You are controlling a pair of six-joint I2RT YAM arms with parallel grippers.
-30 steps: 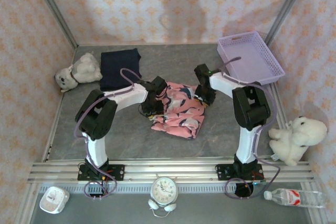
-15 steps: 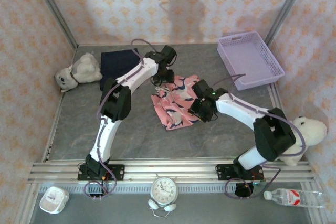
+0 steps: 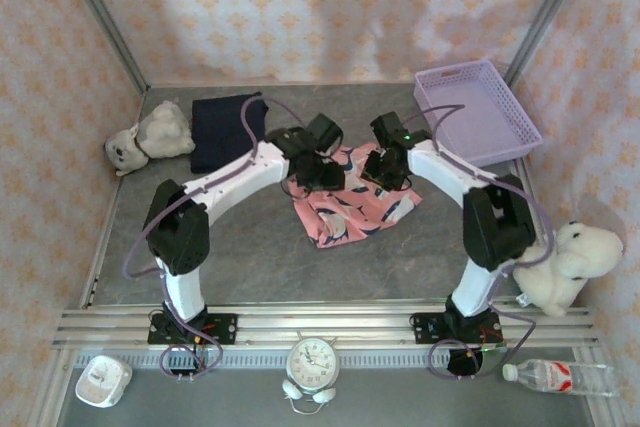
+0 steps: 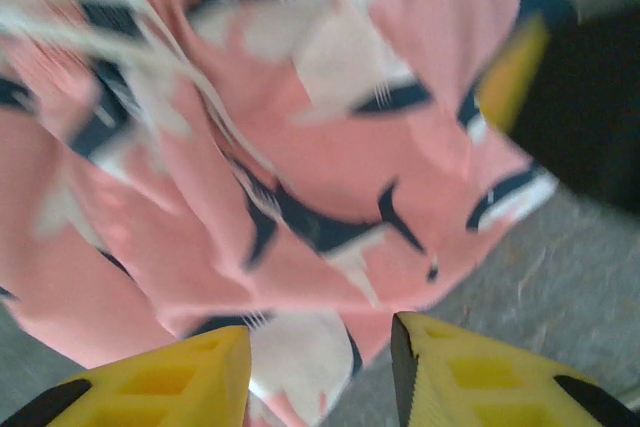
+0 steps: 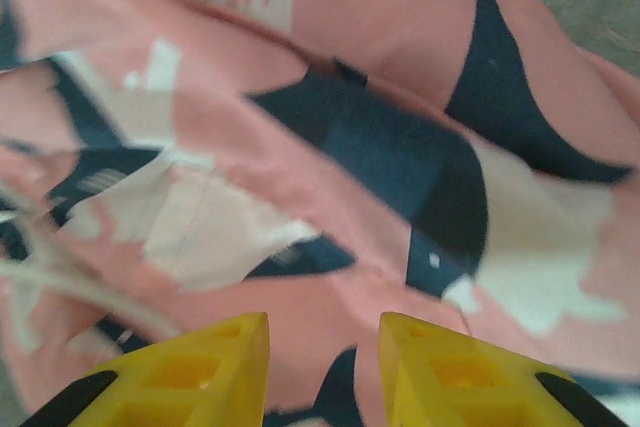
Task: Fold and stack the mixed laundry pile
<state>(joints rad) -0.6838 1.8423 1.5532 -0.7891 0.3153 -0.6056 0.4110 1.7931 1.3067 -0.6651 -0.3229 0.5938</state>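
The salmon-pink garment [image 3: 352, 202], printed with navy and white shapes, lies crumpled at the middle of the grey table. The dark navy garment [image 3: 226, 131] lies folded flat at the back left. My left gripper [image 3: 323, 169] hovers over the pink garment's far left edge. My right gripper [image 3: 386, 171] is over its far right edge. In the left wrist view the left gripper [image 4: 320, 352] is open, with pink cloth [image 4: 300, 147] beneath the gap. The right gripper [image 5: 323, 342] is open too, just above the pink cloth [image 5: 330, 77], and nothing looks pinched.
A lavender basket [image 3: 478, 112] stands at the back right corner. A grey and white plush toy [image 3: 150, 135] lies beside the navy garment, and a white plush [image 3: 565, 262] sits at the right edge. A clock [image 3: 313, 362] and a bottle [image 3: 560, 375] lie beyond the front rail.
The left gripper came nearer, from behind the pink garment onto its far left edge. The right gripper moved away from me to the far right edge. The garment spread slightly to the right.
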